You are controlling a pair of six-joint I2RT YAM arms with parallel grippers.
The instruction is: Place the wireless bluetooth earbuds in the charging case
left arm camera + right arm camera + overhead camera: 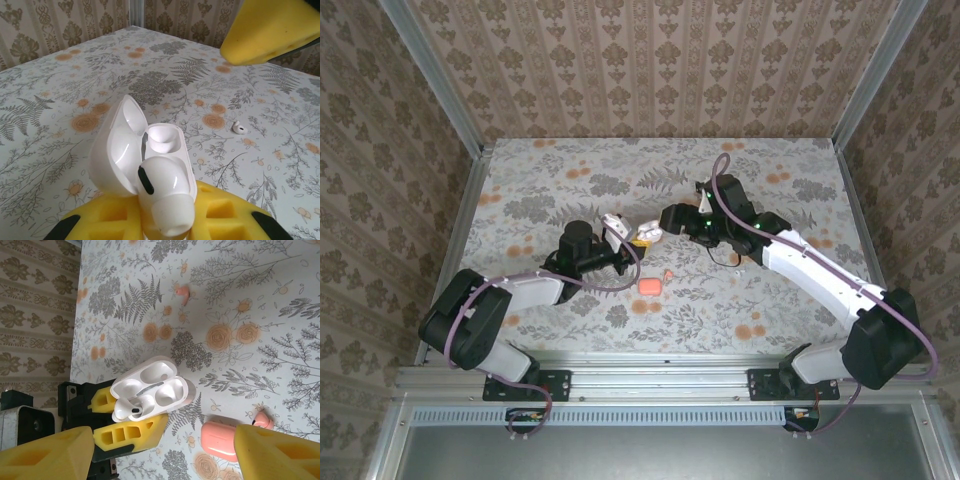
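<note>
Two grippers: my left gripper (162,227) is clamped on the open charging case (120,145), a white earbud (167,197) sitting half in it; my right gripper (165,447) gapes wide, empty. A loose earbud (239,127) lies on the table (45,105) at three o'clock from the case.

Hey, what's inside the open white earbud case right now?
One white earbud sticks out of one socket of the white case; the other socket is empty. The earbud's lower part is hidden inside.
</note>
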